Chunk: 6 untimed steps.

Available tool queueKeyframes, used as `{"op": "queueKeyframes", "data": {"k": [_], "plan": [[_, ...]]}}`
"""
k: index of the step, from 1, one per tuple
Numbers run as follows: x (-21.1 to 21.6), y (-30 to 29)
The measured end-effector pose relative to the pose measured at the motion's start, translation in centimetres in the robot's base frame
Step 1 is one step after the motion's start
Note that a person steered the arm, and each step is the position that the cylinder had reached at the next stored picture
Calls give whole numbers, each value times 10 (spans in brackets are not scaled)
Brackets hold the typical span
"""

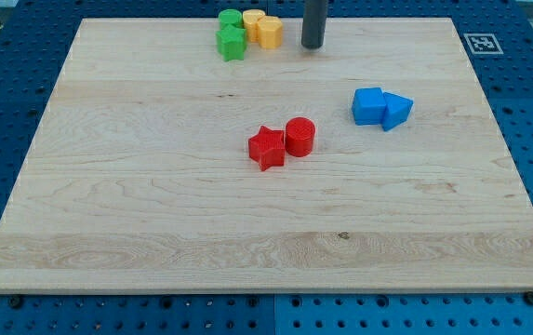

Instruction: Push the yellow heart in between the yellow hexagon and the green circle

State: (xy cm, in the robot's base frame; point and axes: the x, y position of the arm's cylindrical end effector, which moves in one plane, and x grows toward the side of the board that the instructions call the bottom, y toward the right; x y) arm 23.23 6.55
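Near the view's top edge is a tight cluster of blocks. A green circle (231, 18) sits at its top left and a green star (233, 43) just below it. Two yellow blocks touch each other to their right. The nearer one (270, 32) looks like the hexagon. The one behind it (252, 19), beside the green circle, looks like the heart. My tip (313, 45) rests on the board a little to the right of the yellow hexagon, with a small gap between them.
A red star (267, 148) and a red cylinder (300, 136) touch near the board's middle. A blue cube (369, 105) and a blue triangle (397, 110) touch at the right. The wooden board (154, 233) lies on a blue perforated table.
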Motion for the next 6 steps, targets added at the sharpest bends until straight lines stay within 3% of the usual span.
{"op": "queueKeyframes", "data": {"k": [1, 6], "plan": [[-40, -2], [-40, -87]]}}
